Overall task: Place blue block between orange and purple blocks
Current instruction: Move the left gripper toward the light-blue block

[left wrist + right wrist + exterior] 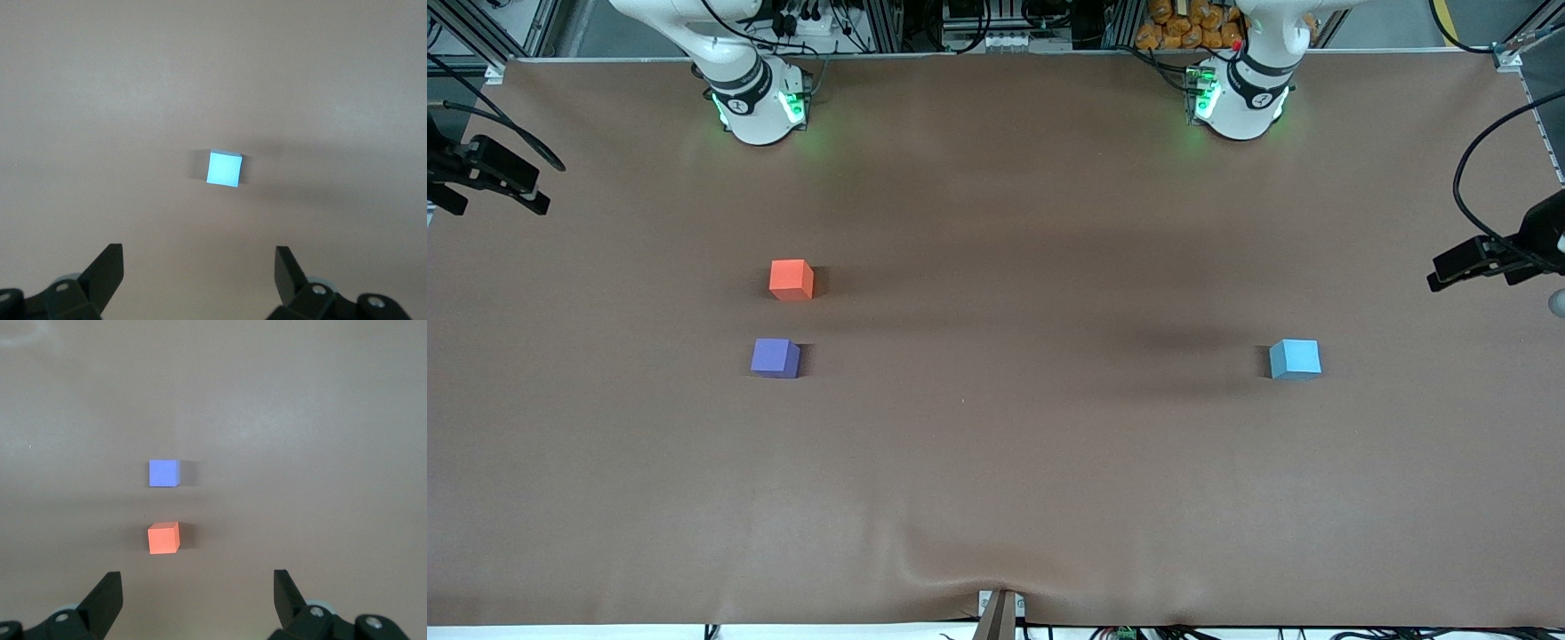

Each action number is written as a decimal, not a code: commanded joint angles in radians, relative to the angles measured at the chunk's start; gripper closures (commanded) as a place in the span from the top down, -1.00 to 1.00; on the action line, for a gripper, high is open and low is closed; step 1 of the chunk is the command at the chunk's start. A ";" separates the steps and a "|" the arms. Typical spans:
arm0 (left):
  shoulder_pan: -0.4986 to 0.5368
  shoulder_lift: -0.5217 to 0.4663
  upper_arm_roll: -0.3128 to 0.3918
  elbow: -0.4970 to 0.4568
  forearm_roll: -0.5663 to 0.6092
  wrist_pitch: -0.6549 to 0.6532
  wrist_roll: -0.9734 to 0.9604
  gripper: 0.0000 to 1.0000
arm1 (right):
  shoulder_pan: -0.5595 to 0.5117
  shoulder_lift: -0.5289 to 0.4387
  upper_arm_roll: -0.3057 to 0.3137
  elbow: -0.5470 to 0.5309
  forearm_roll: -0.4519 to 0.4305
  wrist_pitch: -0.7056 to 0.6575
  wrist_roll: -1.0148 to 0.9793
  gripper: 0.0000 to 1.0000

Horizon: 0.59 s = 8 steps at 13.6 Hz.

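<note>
The blue block [1295,359] sits on the brown table toward the left arm's end; it also shows in the left wrist view [223,169]. The orange block [791,279] and the purple block [775,358] sit toward the right arm's end, a small gap between them, the purple one nearer the front camera. Both show in the right wrist view, orange [163,538] and purple [163,473]. My left gripper [199,267] is open and empty, high above the table short of the blue block. My right gripper [197,590] is open and empty, high above the table short of the orange block.
The brown table cloth [996,462] has a wrinkle at its front edge. The arm bases [756,102] [1240,98] stand along the back edge. My black grippers [489,169] [1494,253] hang over both ends of the table.
</note>
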State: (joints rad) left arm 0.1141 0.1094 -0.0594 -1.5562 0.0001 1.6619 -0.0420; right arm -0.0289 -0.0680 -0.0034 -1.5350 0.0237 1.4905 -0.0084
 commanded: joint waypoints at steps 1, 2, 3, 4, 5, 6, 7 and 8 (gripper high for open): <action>0.013 0.035 -0.003 0.007 -0.006 0.031 -0.004 1.00 | -0.026 0.010 0.014 0.019 0.019 -0.012 -0.013 1.00; 0.012 0.045 -0.003 0.005 -0.006 0.045 -0.004 1.00 | -0.026 0.010 0.014 0.019 0.019 -0.012 -0.013 1.00; 0.009 0.059 -0.003 0.005 -0.006 0.061 -0.004 1.00 | -0.026 0.010 0.014 0.019 0.019 -0.012 -0.013 1.00; 0.007 0.067 -0.003 0.005 -0.006 0.073 -0.004 1.00 | -0.028 0.010 0.014 0.019 0.019 -0.012 -0.013 1.00; 0.006 0.081 -0.003 0.005 -0.006 0.085 -0.004 1.00 | -0.026 0.010 0.014 0.019 0.019 -0.012 -0.015 1.00; 0.006 0.091 -0.003 0.005 -0.006 0.099 -0.004 1.00 | -0.028 0.010 0.014 0.019 0.019 -0.012 -0.013 1.00; 0.006 0.104 -0.003 0.005 -0.006 0.113 -0.004 1.00 | -0.028 0.010 0.014 0.019 0.019 -0.012 -0.013 1.00; 0.006 0.111 -0.003 0.005 -0.005 0.124 -0.004 1.00 | -0.028 0.010 0.014 0.019 0.019 -0.012 -0.013 1.00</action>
State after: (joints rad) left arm 0.1197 0.2067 -0.0615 -1.5575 0.0001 1.7644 -0.0420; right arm -0.0299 -0.0678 -0.0034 -1.5350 0.0241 1.4905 -0.0084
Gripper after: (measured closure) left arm 0.000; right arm 0.000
